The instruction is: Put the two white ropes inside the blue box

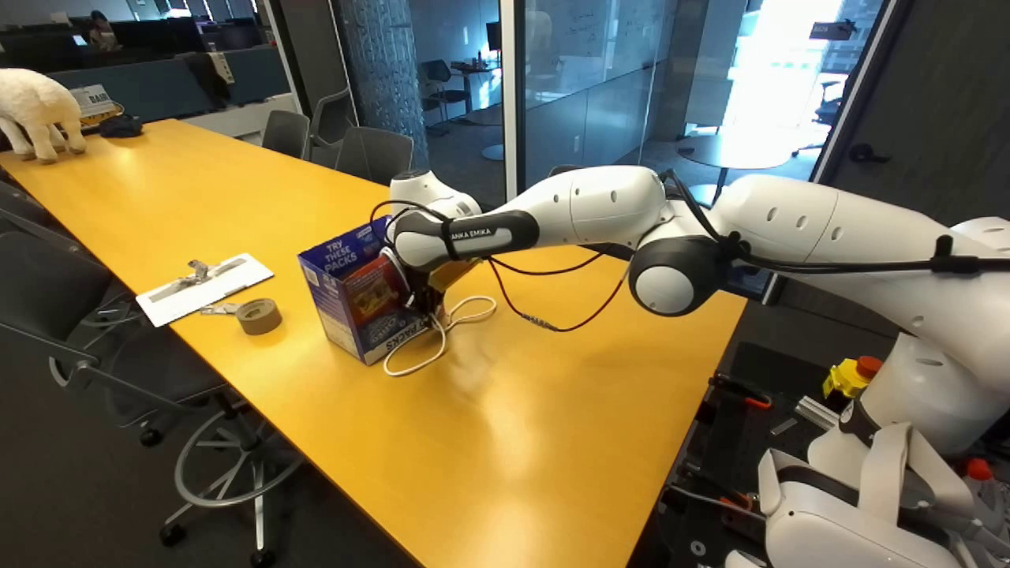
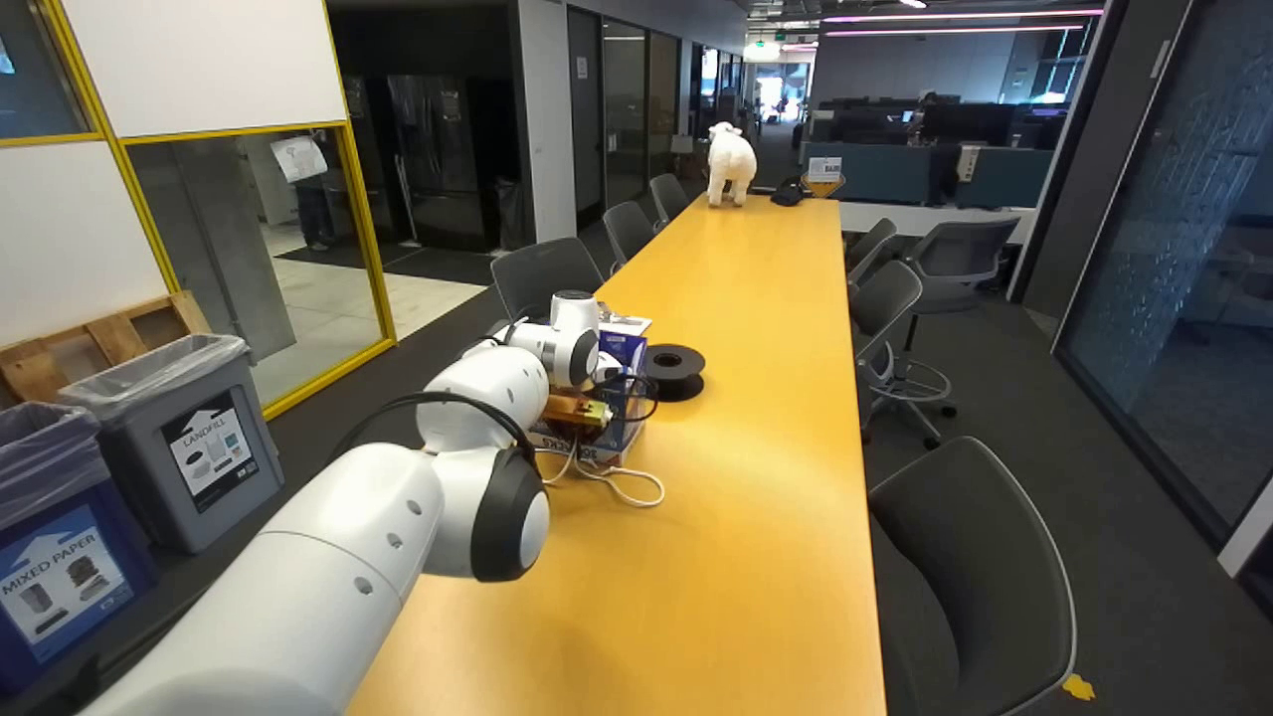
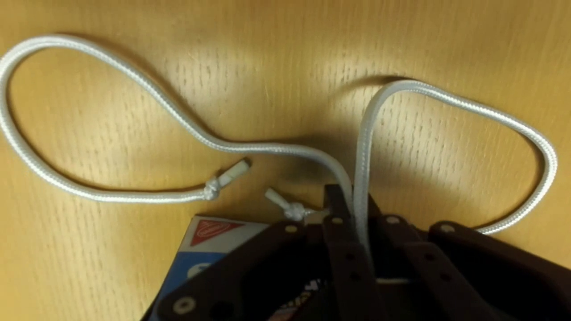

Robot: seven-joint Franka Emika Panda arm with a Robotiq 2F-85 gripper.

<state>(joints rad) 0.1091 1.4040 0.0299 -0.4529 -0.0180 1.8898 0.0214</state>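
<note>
The gripper point(image 3: 353, 200) has its fingertips together, clamped on one white rope point(image 3: 276, 147); in the wrist view two stretches of it run in between them. From this pinch the rope spreads over the table point(image 1: 536, 410) in two loose loops, one to each side, with two knotted ends near the fingertips. The step in hand looks like the grasp of this rope, its transfer not yet done.

Just beside the gripper stands the blue box point(image 1: 367, 308), upright, set closer to one long edge of the table; the loops lie by its base, on the side facing the short edge where the arm point(image 1: 607, 203) reaches in. A white strand point(image 1: 394, 263) shows by the box's upper edge in an exterior view; it may be the second rope, but I cannot tell. I cannot make out the box's opening in any view.

Farther out, a black spool point(image 2: 674, 371) lies near the box, and a tape roll point(image 1: 259, 316) and a clipboard point(image 1: 205, 288) lie at the long edge nearer to it.

The next move likely calls for a straight lift until both loops clear the rim, then a shift over the opening and a low release, so that the limp tails drop inside rather than drape over the wall.
</note>
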